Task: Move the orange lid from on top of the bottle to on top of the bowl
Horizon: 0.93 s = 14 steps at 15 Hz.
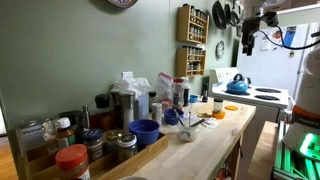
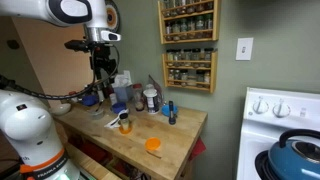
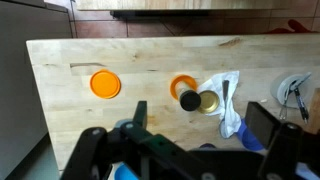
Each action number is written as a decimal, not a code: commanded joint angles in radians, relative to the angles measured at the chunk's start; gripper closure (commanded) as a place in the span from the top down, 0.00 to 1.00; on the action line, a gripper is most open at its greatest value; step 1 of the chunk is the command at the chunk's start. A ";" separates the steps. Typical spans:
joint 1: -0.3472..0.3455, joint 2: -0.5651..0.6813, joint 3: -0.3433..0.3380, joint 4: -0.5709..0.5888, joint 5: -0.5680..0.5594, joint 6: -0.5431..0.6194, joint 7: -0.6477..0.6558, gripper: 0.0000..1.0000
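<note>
Wood counter (image 3: 60,65) w/ jars (image 1: 62,130), labels mostly unreadable; tool (image 3: 200,122) jaws apart.

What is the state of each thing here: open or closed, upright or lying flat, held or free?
Hand: open, holds nothing, above the counter.
Orange disc: lies flat on the counter, free.
Cloth: crumpled, free.
Blue bowl: upright, free.
Red-lidded jar: upright, closed.
Kettle: upright on the stove.
</note>
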 commanded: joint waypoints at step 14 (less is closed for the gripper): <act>-0.036 0.099 0.079 -0.002 0.104 0.237 0.313 1.00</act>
